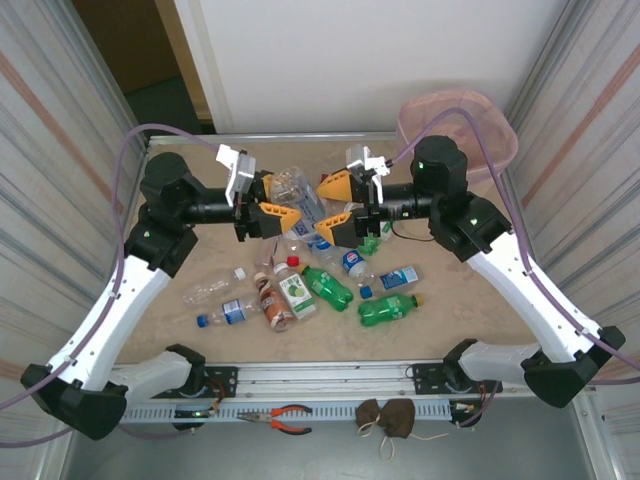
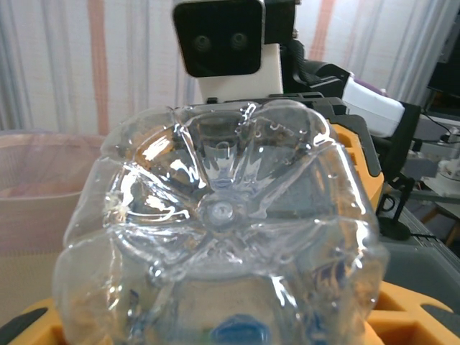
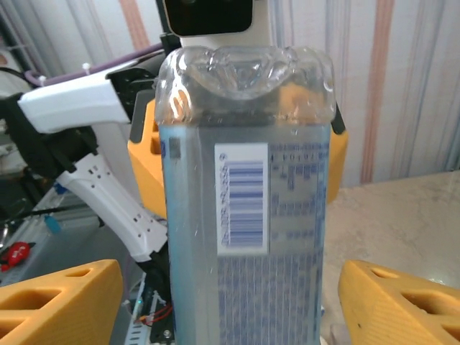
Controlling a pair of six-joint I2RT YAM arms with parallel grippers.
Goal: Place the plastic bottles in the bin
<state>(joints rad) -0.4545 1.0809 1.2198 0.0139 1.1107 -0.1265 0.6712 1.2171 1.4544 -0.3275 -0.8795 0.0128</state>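
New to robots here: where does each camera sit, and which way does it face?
Top external: fixed above and behind the arms, looking down on the table, loose bottles and pink bin; left arm and right arm show.
Left wrist: on the left arm, facing right at the clear bottle in its jaws; own yellow fingers at the bottom.
Right wrist: on the right arm, facing left; its open jaws flank that bottle.
Shared: both wrist views show that bottle, with the opposite wrist's camera behind it.
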